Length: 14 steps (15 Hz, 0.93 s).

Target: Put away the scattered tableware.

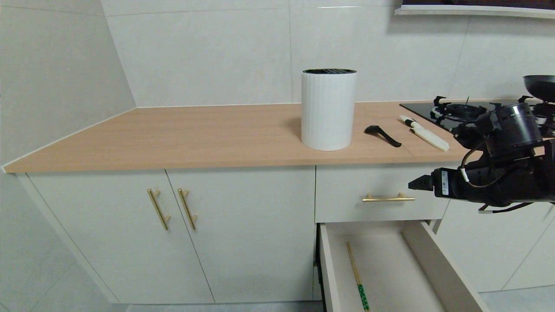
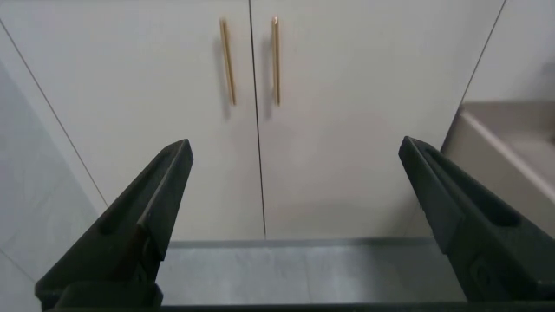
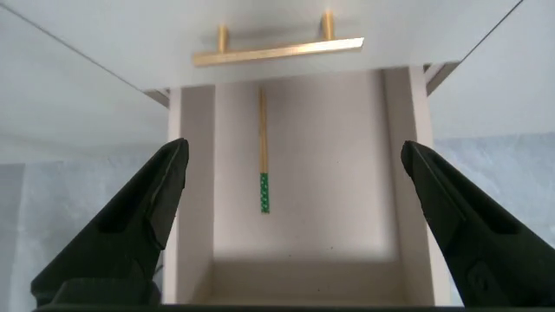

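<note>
Tool, right side: the right gripper (image 1: pixel 417 183) is held in front of the closed upper drawer (image 1: pixel 347 195), above the open lower drawer (image 1: pixel 418 249). Its jaws are spread wide and nothing is held.

Tool, left side: the left gripper (image 2: pixel 295 147) is also spread wide and empty. It is aimed low at the cabinet doors (image 2: pixel 347 130), well apart from the tableware.

Key relation: the spoon (image 1: pixel 381 134) and the knife (image 1: pixel 425 133) lie on the countertop (image 1: pixel 195 138), higher than the right gripper and farther back. They sit between the white holder (image 1: pixel 328 110) and the stove (image 1: pixel 455 112). The right arm is judged the nearer one.

Spoon axis: slanted, with the bowl toward the holder and the handle toward the front edge.

Knife axis: slanted the same way, roughly parallel to the spoon and near it, not touching.

Stowed item: the chopsticks (image 1: pixel 356 275) lie along the length of the lower drawer, near its left wall, with the green ends toward the open front.

Counts: one spoon, one knife, one pair of chopsticks, one holder — two drawers, two cabinet doors to their left.

Next move, as a judgement: the right gripper would have to be raised and brought back over the countertop, then closed across a handle rather than along it.
</note>
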Tool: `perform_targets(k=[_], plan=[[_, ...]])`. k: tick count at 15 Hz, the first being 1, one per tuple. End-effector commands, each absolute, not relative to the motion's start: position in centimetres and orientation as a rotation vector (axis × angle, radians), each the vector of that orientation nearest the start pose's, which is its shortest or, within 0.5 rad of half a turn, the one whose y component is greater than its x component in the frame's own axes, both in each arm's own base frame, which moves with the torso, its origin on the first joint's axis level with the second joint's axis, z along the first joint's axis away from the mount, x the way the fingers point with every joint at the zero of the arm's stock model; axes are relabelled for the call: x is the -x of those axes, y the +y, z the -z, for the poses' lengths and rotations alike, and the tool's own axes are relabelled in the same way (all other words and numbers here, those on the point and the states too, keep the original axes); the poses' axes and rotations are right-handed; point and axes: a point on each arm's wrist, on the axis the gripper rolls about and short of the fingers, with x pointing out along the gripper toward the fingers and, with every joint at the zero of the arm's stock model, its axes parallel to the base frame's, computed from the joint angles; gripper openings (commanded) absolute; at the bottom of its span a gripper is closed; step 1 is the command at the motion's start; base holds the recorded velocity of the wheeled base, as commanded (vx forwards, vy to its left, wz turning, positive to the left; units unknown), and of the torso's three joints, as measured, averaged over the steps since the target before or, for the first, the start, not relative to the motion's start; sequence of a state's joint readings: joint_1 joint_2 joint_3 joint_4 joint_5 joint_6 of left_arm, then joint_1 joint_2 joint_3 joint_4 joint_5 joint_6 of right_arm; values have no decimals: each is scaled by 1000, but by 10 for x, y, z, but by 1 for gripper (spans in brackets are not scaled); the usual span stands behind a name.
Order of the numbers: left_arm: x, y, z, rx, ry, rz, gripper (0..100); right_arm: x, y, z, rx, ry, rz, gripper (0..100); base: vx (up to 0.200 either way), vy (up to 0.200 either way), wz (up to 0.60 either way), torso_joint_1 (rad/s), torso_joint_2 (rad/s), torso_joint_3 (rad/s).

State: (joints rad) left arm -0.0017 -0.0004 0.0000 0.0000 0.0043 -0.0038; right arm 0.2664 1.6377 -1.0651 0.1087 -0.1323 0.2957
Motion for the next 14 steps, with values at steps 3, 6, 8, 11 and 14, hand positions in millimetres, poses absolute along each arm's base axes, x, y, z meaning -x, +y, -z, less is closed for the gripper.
perform_targets(k=[3,6,8,11,14], plan=[[23,0,-75,5,0,-3,100,-280,74,-200,-135,693,-32,100,0,0,0,173,-463,-295],[23,0,-75,5,0,-3,100,-281,74,-198,-133,699,-31,100,0,0,0,191,-470,-286],[23,0,-75,5,0,-3,100,-281,74,-198,-134,698,-31,100,0,0,0,202,-479,-281],[23,0,-75,5,0,-3,100,-282,74,-198,-132,697,-32,100,0,0,0,84,-201,-110],[23,0,-75,5,0,-3,100,-298,78,-186,-144,646,-40,100,0,0,0,0,0,0]])
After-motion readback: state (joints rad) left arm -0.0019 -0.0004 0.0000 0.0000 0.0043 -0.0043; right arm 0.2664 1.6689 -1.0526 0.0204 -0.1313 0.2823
